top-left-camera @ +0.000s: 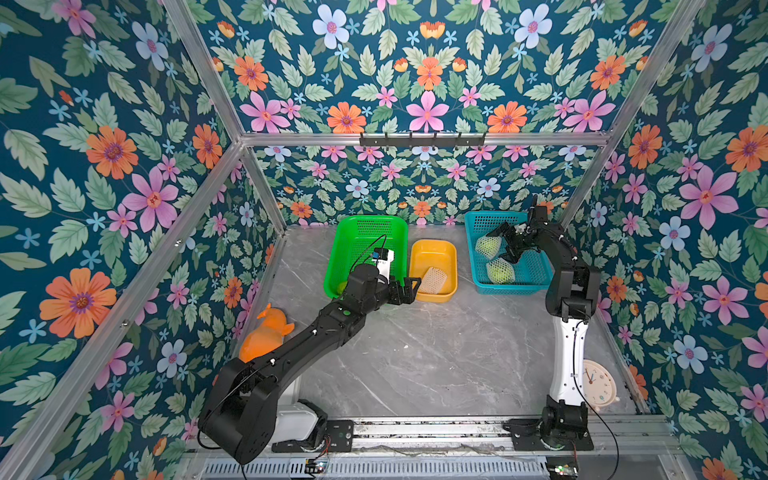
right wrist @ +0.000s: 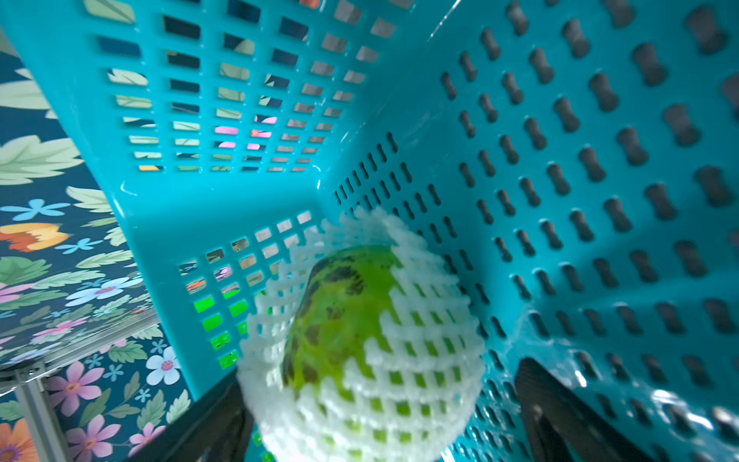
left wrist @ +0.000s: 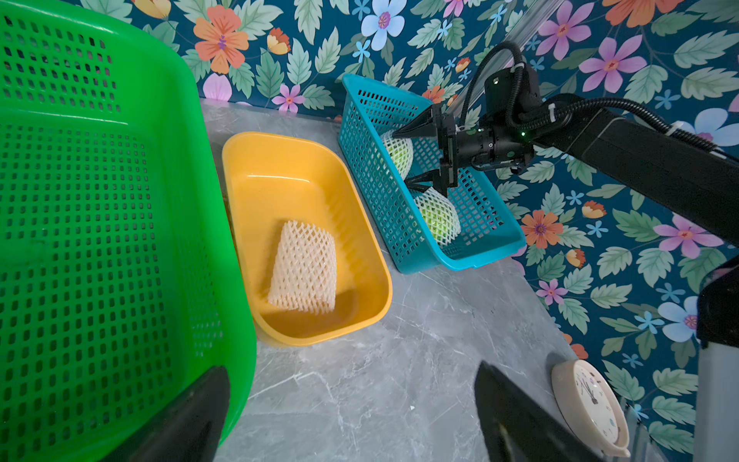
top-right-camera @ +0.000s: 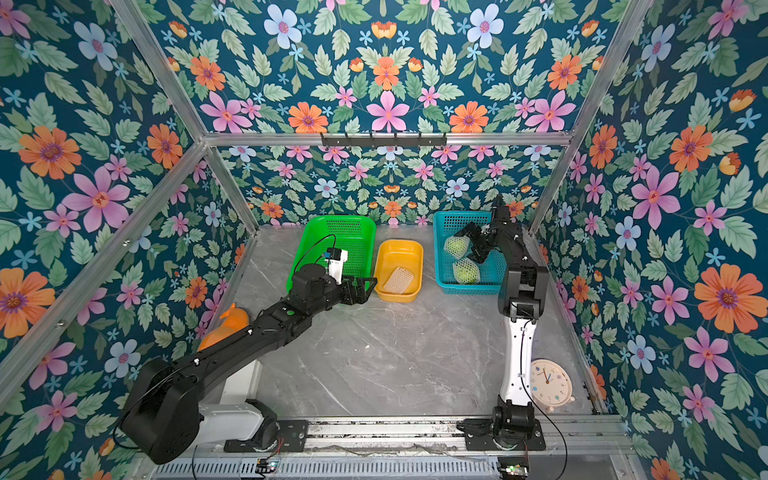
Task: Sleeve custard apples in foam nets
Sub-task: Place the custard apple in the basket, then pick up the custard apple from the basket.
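The right end effector [top-left-camera: 510, 249] hangs inside the blue basket [top-left-camera: 530, 272] at the back right of the bench [top-left-camera: 436, 353], its jaws spread wide and released, gripping nothing. In the right wrist view the far netted custard apple [right wrist: 348, 332] sits between its two dark fingers [right wrist: 556, 404], with a clear gap to one finger and the net close against the other (whether that side touches I cannot tell). This fruit, green with darker patches under the white mesh, lies against the basket's wall nearest the yellow tub [top-left-camera: 432, 251]. The near netted custard apple [top-left-camera: 500, 272] rests in the same basket, closer to its front wall and just beside the first; both show in both top views. One loose foam net [left wrist: 304, 268] lies flat and empty on the floor of the yellow tub, which stands between the blue basket and the green basket [top-left-camera: 365, 237]. The left end effector [top-left-camera: 410, 291] hovers at the green basket's front corner, just beside the tub, jaws wide apart with nothing between them. An orange plush toy [top-left-camera: 266, 332] lies at the bench's left edge behind the left arm, and a pale clock [top-left-camera: 598, 384] lies by the right arm's base
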Controlling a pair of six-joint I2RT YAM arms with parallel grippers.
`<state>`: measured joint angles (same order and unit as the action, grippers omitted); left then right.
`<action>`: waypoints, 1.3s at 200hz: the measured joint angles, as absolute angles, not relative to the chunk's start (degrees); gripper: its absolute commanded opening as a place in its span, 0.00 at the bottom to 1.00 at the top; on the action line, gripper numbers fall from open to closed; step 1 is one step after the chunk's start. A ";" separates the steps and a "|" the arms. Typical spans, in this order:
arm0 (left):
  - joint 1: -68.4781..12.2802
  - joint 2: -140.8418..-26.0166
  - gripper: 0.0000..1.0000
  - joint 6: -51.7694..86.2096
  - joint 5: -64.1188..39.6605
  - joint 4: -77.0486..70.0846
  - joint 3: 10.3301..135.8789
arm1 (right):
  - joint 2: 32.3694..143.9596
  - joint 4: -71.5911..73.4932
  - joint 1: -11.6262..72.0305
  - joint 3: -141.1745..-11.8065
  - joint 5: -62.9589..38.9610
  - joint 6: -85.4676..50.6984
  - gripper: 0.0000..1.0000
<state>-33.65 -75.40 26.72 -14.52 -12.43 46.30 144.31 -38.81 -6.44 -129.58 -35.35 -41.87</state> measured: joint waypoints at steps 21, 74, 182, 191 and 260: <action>-33.65 -75.09 1.00 26.89 -14.52 -12.40 45.76 | 144.24 -39.38 -6.44 -129.56 -34.48 -41.85 0.99; -33.36 -73.97 1.00 26.89 -12.60 -12.40 45.56 | 138.61 -41.04 -6.66 -126.50 -30.17 -39.92 0.99; -27.59 -73.89 1.00 28.18 -2.87 -10.98 46.44 | 114.54 -43.07 -1.80 -112.18 -15.94 -26.55 0.99; -26.70 -74.48 1.00 28.16 -2.85 -10.33 47.11 | 111.92 -42.59 -0.21 -109.71 -14.48 -25.15 0.99; -23.24 -77.78 1.00 28.10 -2.70 -8.93 49.06 | 96.82 -34.41 13.43 -87.31 -10.76 -21.37 0.91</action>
<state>-23.24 -77.78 28.10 -2.70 -8.93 49.06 96.82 -34.41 13.43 -87.31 -10.76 -21.37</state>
